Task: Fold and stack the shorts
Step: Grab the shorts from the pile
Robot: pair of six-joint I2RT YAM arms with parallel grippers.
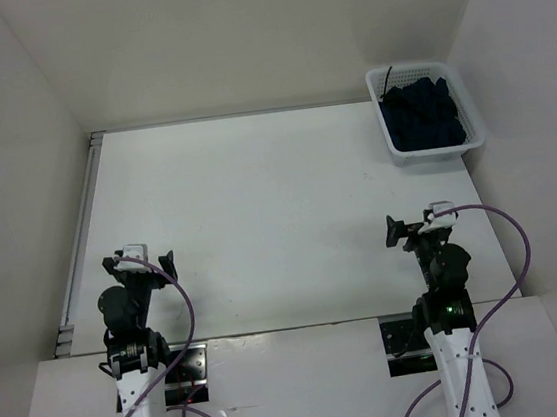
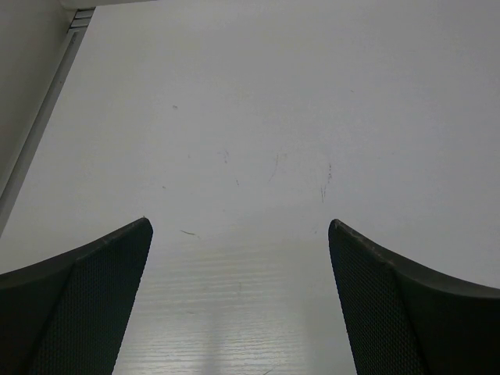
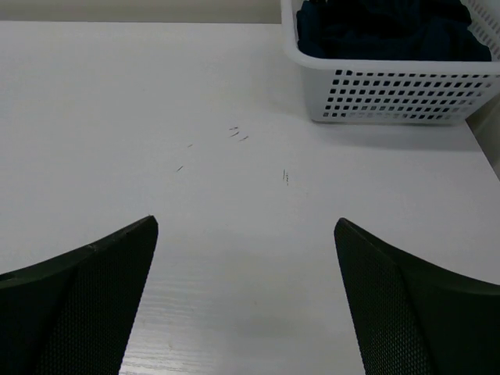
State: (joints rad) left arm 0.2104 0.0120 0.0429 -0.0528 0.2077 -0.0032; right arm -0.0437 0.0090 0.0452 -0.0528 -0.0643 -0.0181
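Observation:
The dark navy shorts (image 1: 422, 112) lie bunched inside the white mesh basket (image 1: 474, 136) at the table's far right corner. They also show in the right wrist view (image 3: 383, 27), in the basket (image 3: 391, 94) at the top right. My left gripper (image 1: 140, 257) is open and empty near the table's front left; its view (image 2: 241, 234) shows only bare table between the fingers (image 2: 86, 297). My right gripper (image 1: 417, 228) is open and empty near the front right, well short of the basket; its view (image 3: 246, 230) shows bare table between the fingers (image 3: 414, 312).
White walls enclose the table at the back and both sides. A metal rail (image 1: 80, 231) runs along the table's left edge. The arm bases and purple cables (image 1: 512, 272) sit at the near edge.

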